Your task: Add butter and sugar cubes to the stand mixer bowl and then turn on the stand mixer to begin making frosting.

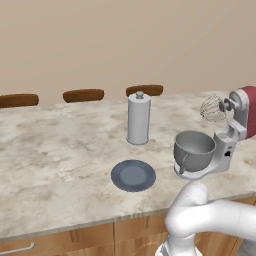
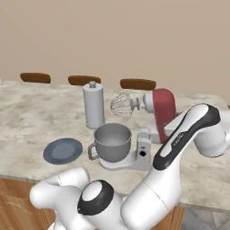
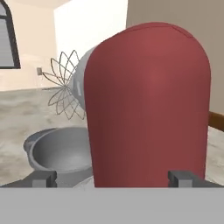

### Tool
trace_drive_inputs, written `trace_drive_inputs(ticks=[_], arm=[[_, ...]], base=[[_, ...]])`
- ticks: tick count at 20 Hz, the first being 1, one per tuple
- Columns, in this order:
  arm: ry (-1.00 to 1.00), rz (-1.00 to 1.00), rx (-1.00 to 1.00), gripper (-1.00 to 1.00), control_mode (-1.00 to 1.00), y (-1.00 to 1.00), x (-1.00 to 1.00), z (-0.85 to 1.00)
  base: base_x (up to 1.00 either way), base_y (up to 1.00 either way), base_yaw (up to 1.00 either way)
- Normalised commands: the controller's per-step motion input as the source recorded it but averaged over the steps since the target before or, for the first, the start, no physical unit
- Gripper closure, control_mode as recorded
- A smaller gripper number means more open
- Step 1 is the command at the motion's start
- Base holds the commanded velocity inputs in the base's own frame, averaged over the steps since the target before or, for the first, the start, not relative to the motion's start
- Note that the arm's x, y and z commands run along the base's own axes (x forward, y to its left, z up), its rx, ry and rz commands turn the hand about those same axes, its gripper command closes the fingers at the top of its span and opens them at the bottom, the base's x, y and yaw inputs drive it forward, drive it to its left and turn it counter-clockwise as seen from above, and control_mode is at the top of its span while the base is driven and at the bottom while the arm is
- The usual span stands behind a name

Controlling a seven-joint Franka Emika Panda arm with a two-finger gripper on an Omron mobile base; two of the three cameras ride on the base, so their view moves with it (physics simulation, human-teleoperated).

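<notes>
The stand mixer point(image 2: 148, 130), a silver-grey appliance with a dark red tilting head and a wire whisk point(image 2: 122, 107), stood on the right part of the marbled worktop point(image 1: 55, 150), with its head tilted up. I judged it to be heavy and rigid, so it would not slide easily under a push. Its painted head looked smooth and probably slippery, and the thin whisk wires seemed the only delicate part. The right place to touch was probably the head, not a small control on the column. The deep grey metal bowl point(image 1: 194, 150) sat on the mixer base under the whisk; I could not see butter or sugar inside it, and the flat blue-grey round plate point(image 1: 133, 175) to its left was bare.

The white arm reached around the right side of the mixer, bent at the elbow. The claw point(image 3: 113, 178) was behind the red head, pointing at its back; its jaws stood wide apart and held nothing.
</notes>
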Motion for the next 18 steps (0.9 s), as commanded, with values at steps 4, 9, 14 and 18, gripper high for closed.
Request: trace_drive_inputs(ticks=[4, 9, 14, 18], arm=[[0.09, 0.0, -0.18, -1.0, -1.0, 0.91, 0.1, -0.33], [0.16, 0.01, -0.27, -1.0, -1.0, 0.9, 0.14, -0.63], [0.26, 0.04, -0.25, -1.0, -1.0, 0.61, 0.1, -0.83], [0.23, 0.03, -0.15, -1.0, -1.0, 0.34, 0.0, -0.75]], base=[[0.0, 0.0, 0.0], [0.0, 0.0, 0.0], [0.0, 0.0, 0.0], [0.0, 0.0, 0.0]])
